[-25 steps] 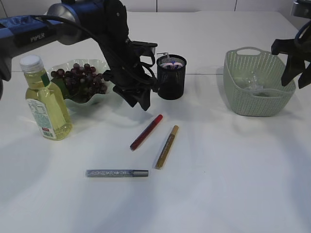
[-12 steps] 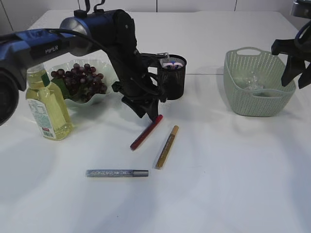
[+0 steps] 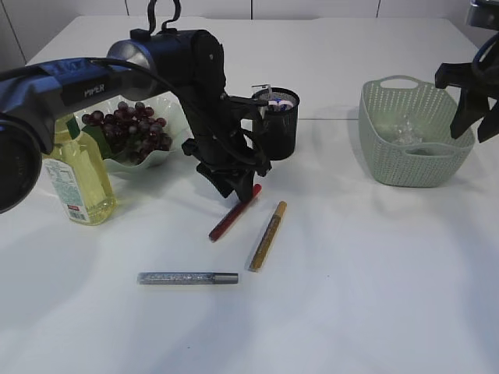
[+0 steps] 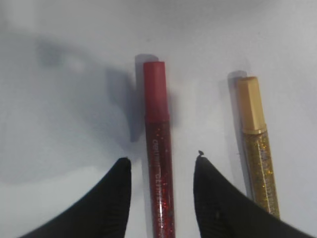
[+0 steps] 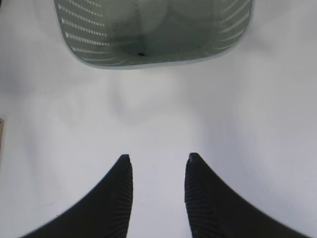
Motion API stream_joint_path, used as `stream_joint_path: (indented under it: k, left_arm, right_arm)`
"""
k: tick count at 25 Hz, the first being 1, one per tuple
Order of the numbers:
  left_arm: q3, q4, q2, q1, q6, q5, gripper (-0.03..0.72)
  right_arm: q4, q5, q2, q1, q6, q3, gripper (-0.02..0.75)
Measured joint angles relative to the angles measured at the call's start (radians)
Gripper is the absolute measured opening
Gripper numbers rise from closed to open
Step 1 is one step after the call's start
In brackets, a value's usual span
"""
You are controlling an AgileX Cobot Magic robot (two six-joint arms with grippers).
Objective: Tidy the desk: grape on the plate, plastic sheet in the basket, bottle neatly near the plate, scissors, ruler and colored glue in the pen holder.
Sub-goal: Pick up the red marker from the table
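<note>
glossy glittery red glue pen [image 4: 159, 163], matt black fingers [image 4: 116, 198], perforated plastic basket [image 3: 415, 132]

Three glue pens [image 3: 234, 212], one bottle [image 3: 74, 171], one plate [image 3: 132, 148], one basket [image 3: 413, 132], one pen holder [image 3: 277, 128].

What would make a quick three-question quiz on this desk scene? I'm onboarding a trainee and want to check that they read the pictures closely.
1. True or false: the left gripper has its fingers open on either side of the red glue pen.
2. Which glue pen lies nearest the camera in the exterior view: A the red one, B the gold glue pen, C the silver glue pen?
3. Fill in: the grapes rest on the ____, behind the bottle.

Key: 1 true. 2 C. 3 plate.
</note>
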Motion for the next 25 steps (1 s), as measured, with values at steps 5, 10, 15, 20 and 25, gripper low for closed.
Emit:
stream_joint_path:
  k: [5,10,15,20,25]
  left_arm:
    - [0.000,0.000,0.006,0.000,0.000,0.000,0.286]
    - [0.000,0.000,0.006,0.000,0.001,0.000,0.273]
    - [0.000,0.000,0.007,0.000,0.001,0.000,0.271]
    - [0.000,-0.008,0.007,0.000,0.001,0.000,0.271]
    - [0.000,-0.010,0.008,0.000,0.001,0.000,0.270]
  right_arm:
    - [0.002,-0.002,0.000,0.000,-0.003,0.000,0.296]
    - [0.002,-0.002,0.000,0.000,-0.003,0.000,0.296]
    - [0.002,-0.002,0.000,0.000,-0.003,0.000,0.296]
    - [0.002,-0.002,0.000,0.000,-0.003,0.000,0.296]
    - [0.002,-0.002,0.000,0.000,-0.003,0.000,0.296]
